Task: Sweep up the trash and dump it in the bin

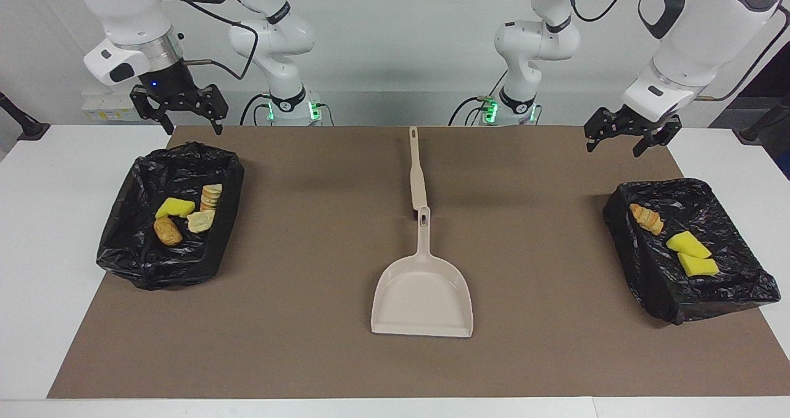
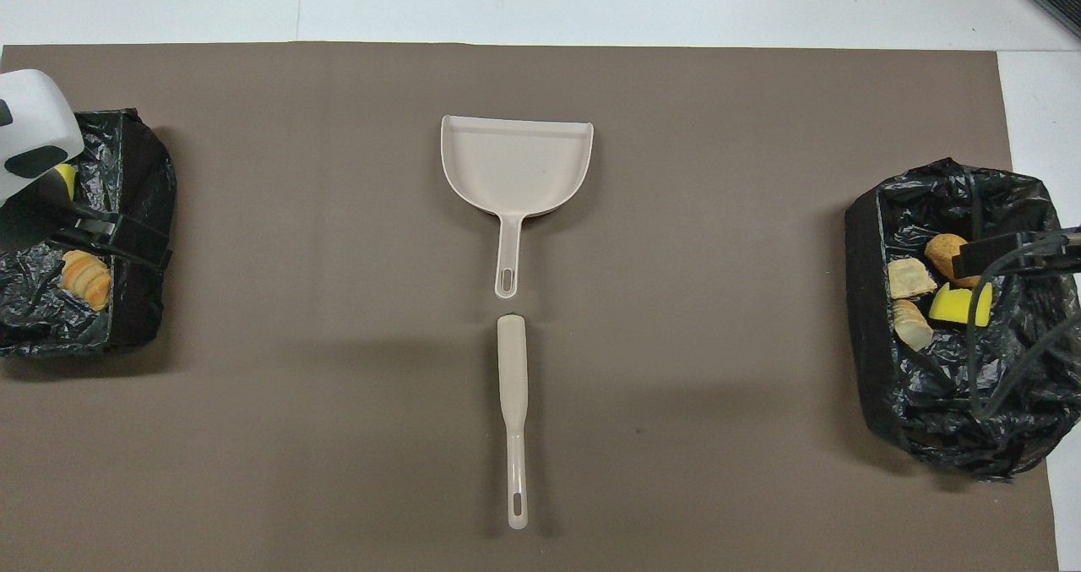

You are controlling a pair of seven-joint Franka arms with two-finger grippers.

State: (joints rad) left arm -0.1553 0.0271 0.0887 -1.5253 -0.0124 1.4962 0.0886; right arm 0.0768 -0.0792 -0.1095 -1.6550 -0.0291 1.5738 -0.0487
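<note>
All the trash lies in two black-lined bins. The bin (image 1: 213, 254) at the right arm's end holds a yellow wedge (image 1: 174, 207), two pale cracker pieces (image 1: 211, 196) and an orange-brown nugget (image 1: 167, 231). In the bin (image 1: 642, 263) at the left arm's end lie a ridged orange piece (image 1: 646, 218) and two yellow wedges (image 1: 688, 244). My right gripper (image 1: 179, 108) hangs open and empty over its bin. My left gripper (image 1: 631, 134) is open and empty too, raised over its bin.
A beige dustpan (image 1: 423, 294) lies mid-mat, its handle pointing toward the robots. The beige brush (image 1: 418, 171) lies in line with it, nearer to the robots. The brown mat (image 1: 308, 282) covers most of the white table.
</note>
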